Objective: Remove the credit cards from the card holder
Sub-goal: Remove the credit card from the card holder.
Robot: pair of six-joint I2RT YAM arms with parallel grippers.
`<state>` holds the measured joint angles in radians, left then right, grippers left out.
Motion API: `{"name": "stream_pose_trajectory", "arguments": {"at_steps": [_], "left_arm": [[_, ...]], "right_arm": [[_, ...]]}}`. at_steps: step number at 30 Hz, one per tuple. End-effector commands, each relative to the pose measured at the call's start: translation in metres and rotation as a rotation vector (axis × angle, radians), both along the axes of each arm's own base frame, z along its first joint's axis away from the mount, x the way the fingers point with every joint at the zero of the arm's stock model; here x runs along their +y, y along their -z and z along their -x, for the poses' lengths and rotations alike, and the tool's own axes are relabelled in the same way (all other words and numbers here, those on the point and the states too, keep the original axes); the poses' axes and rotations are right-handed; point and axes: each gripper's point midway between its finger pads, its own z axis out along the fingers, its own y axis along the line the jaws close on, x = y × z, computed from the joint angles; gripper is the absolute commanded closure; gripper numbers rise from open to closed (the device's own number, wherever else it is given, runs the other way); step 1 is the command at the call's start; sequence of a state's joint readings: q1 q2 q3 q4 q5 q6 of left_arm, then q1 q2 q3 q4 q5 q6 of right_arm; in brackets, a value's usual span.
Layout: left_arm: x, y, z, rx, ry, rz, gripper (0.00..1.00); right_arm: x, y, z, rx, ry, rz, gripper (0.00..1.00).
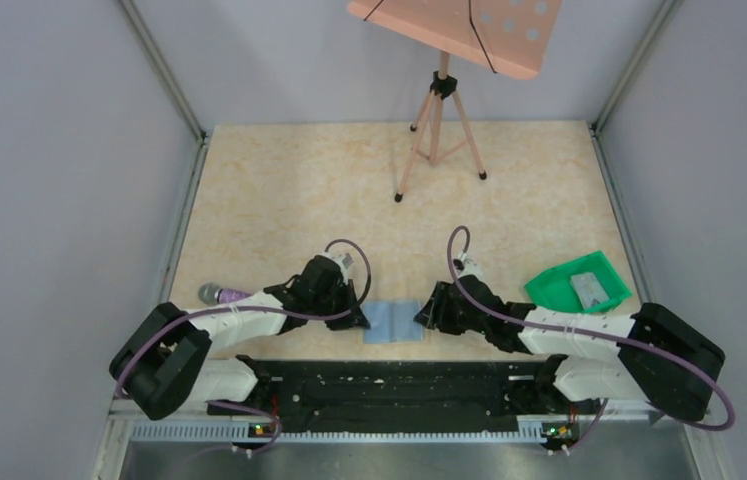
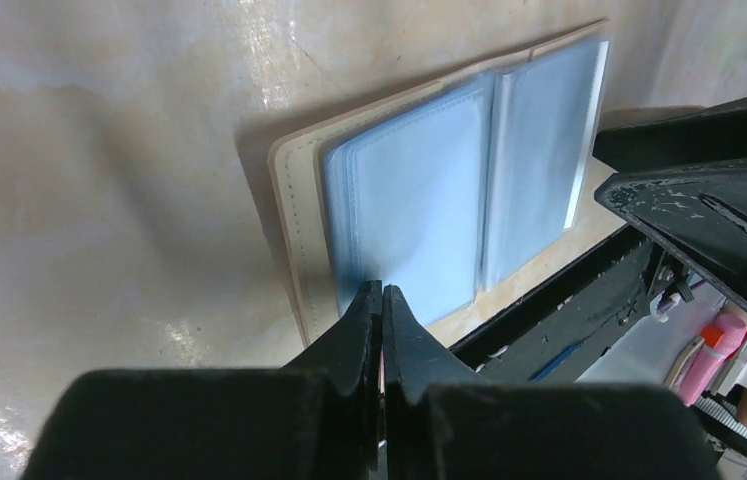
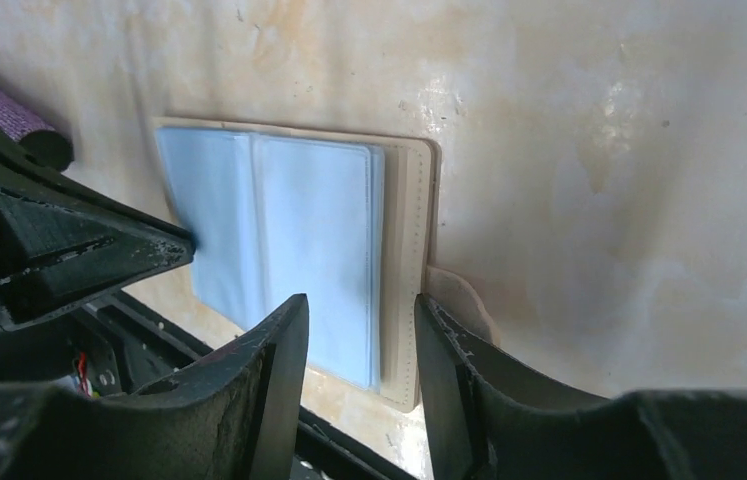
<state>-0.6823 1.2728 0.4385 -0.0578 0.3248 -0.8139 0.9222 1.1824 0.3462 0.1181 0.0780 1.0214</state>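
Card holder (image 1: 392,321) open flat on bench (image 1: 349,190), between both arms. Left arm (image 1: 249,318) low, reaching in, jaws closed at holder's near edge (pinch unclear). Right arm (image 1: 549,330) low, jaws apart, straddling beige right edge

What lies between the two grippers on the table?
The open card holder, blue panels up, lies between the left gripper and right gripper; nothing else shows there. The top external view shows it best.

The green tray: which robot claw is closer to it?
Right. The right gripper is at the card holder's edge nearest the green tray; the left gripper is at its far edge.
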Motion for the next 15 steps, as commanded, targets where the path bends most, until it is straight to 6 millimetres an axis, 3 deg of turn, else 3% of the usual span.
{"name": "stream_pose_trajectory", "arguments": {"at_steps": [1,8,15], "left_arm": [[-0.002,0.002,-0.006,-0.023,-0.008,0.009,0.97],[0.0,0.006,-0.003,-0.009,-0.007,0.003,0.97],[0.001,0.0,-0.006,-0.034,-0.014,0.003,0.97]], "right_arm": [[0.011,-0.003,-0.005,-0.027,-0.04,-0.039,0.56],[0.016,-0.004,-0.004,-0.029,-0.072,-0.037,0.57],[0.014,-0.022,-0.011,-0.071,-0.058,-0.027,0.61]]}}
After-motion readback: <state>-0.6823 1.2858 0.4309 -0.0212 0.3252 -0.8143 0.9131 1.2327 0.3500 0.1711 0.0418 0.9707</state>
